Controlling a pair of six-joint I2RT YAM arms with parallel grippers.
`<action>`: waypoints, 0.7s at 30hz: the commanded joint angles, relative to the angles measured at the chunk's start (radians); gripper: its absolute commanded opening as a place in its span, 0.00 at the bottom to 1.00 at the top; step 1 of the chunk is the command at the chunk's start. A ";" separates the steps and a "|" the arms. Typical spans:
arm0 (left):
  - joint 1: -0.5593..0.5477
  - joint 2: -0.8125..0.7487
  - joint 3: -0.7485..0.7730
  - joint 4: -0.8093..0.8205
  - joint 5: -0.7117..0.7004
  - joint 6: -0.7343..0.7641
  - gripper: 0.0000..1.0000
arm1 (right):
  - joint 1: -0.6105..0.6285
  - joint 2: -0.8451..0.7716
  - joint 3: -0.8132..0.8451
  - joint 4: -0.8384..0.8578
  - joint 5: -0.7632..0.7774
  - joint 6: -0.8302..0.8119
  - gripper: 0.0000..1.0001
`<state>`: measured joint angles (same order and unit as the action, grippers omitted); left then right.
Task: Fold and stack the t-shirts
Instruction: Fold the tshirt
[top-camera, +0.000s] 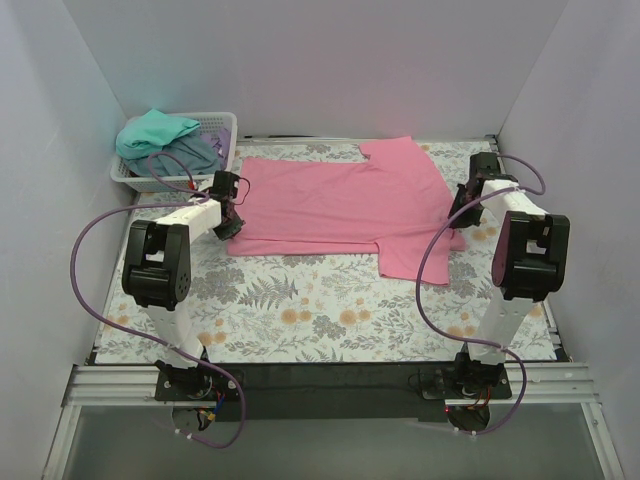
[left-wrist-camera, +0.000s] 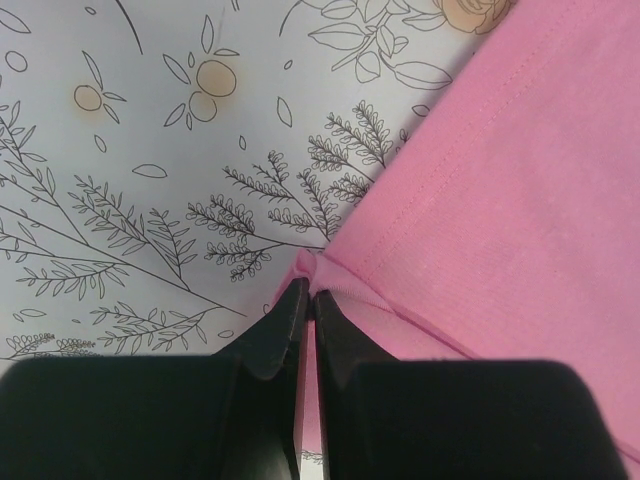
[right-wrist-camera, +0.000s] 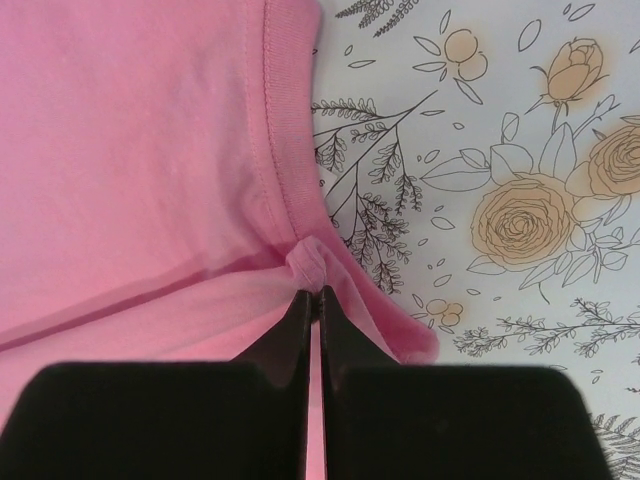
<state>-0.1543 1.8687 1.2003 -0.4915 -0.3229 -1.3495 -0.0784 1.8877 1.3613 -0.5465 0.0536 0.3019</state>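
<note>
A pink t-shirt (top-camera: 340, 205) lies spread on the flowered table, one sleeve pointing to the back, the other to the front. My left gripper (top-camera: 229, 226) is shut on the shirt's near left corner; in the left wrist view the gripper (left-wrist-camera: 308, 292) pinches the hem of the shirt (left-wrist-camera: 500, 200). My right gripper (top-camera: 462, 216) is shut on the shirt's right edge; in the right wrist view the gripper (right-wrist-camera: 311, 291) pinches a small bunch of cloth beside the collar band of the shirt (right-wrist-camera: 140, 150). A teal t-shirt (top-camera: 155, 132) and a grey-blue t-shirt (top-camera: 190, 156) lie in a basket.
A white lattice basket (top-camera: 222, 125) stands at the back left corner, just behind my left gripper. White walls close the table on three sides. The flowered tablecloth (top-camera: 320, 310) shows in front of the shirt.
</note>
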 joint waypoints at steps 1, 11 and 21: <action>0.012 0.001 0.010 0.013 -0.054 0.015 0.00 | -0.006 0.016 0.012 0.036 0.049 -0.014 0.01; 0.007 -0.115 0.019 0.008 -0.033 0.039 0.38 | -0.001 -0.094 -0.014 0.025 0.045 -0.030 0.35; -0.059 -0.390 -0.122 -0.047 -0.036 0.058 0.56 | 0.130 -0.380 -0.253 0.034 0.104 -0.020 0.52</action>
<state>-0.1875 1.5692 1.1515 -0.5076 -0.3363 -1.3045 -0.0109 1.5757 1.1740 -0.5209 0.1234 0.2840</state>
